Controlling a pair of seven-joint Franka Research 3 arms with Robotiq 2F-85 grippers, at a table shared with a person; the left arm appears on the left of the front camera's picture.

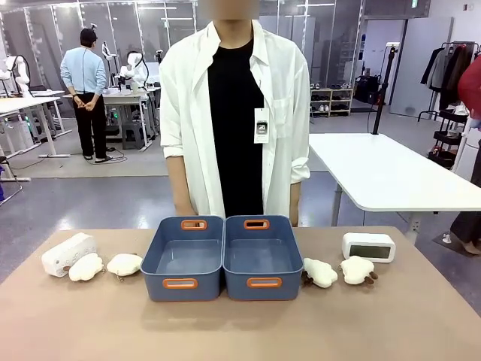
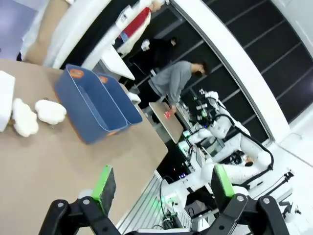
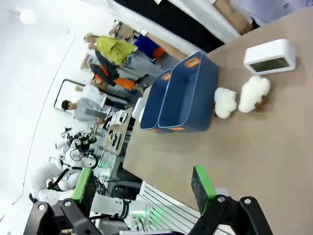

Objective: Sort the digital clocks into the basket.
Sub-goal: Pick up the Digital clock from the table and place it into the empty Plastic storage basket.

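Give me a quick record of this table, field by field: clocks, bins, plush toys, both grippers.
bins: two, adjoining, middle of table, no clock inside
left clock: on table, left of the bins
right clock: on table, right of the bins, grey screen showing
plush toys: two each side of the bins
left gripper: open, holding nothing
right gripper: open, holding nothing

Bright, even light from overhead fills the front view, which is sharp, with no glare. The counter (image 1: 240, 331) carries only faint, soft shadows close under what stands on it. Both wrist views are tilted and bowed toward their edges by the wide lens. Their far backgrounds look slightly soft, and the right one washes out to white.
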